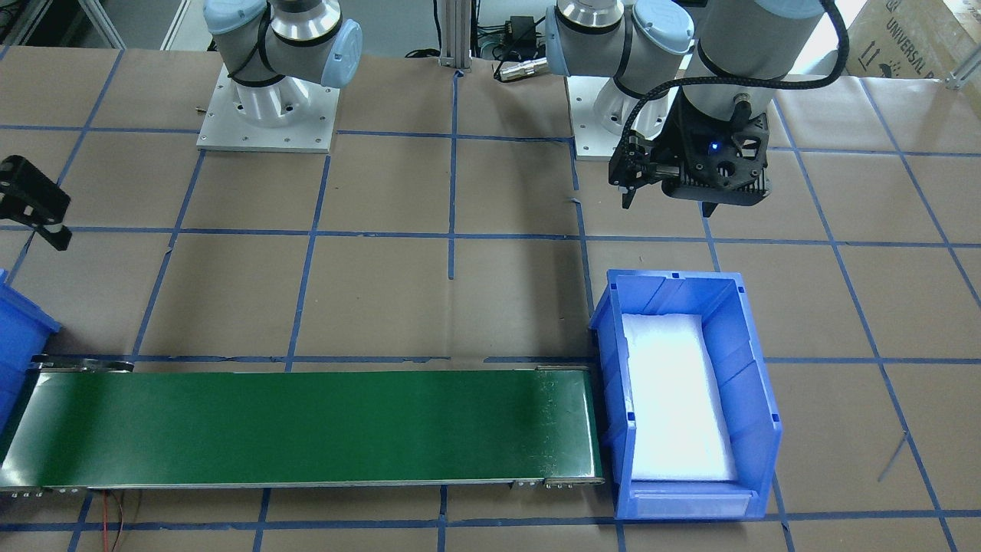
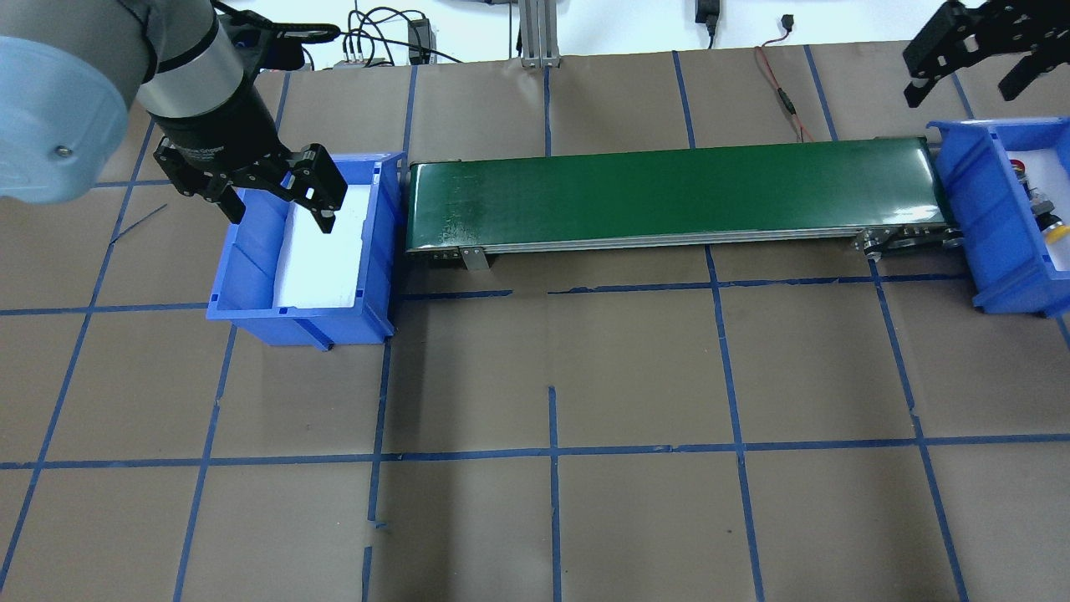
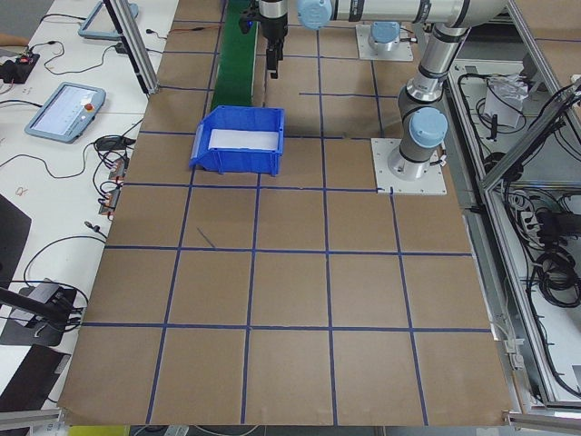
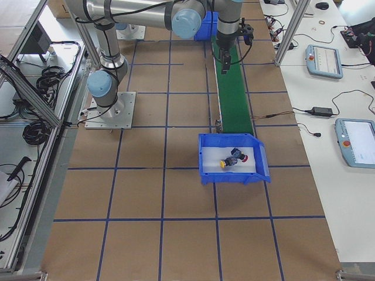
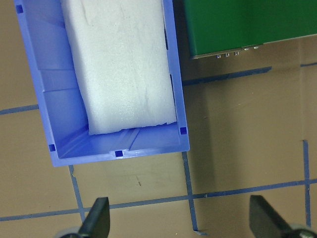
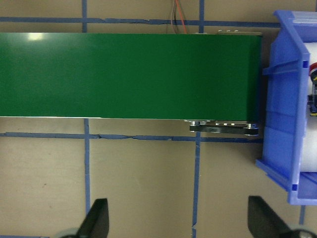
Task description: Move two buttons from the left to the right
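Observation:
Both buttons lie in the blue bin (image 4: 234, 177) at the belt's right end: the red-capped button (image 4: 243, 157) and the yellow-capped button (image 4: 224, 164), side by side on white foam. In the overhead view only slivers of them show at the frame's edge, red button (image 2: 1017, 165) and yellow button (image 2: 1055, 227). My right gripper (image 2: 961, 84) hangs open and empty above the table beyond that bin. My left gripper (image 2: 281, 213) stands open and empty over the left blue bin (image 2: 301, 322), which holds only white foam.
A green conveyor belt (image 2: 669, 196) spans the gap between the two bins. The brown paper table (image 2: 552, 376) carries a blue tape grid. Both arm bases (image 1: 267, 115) stand on the robot's side. Cables and tablets lie off the table's far edge.

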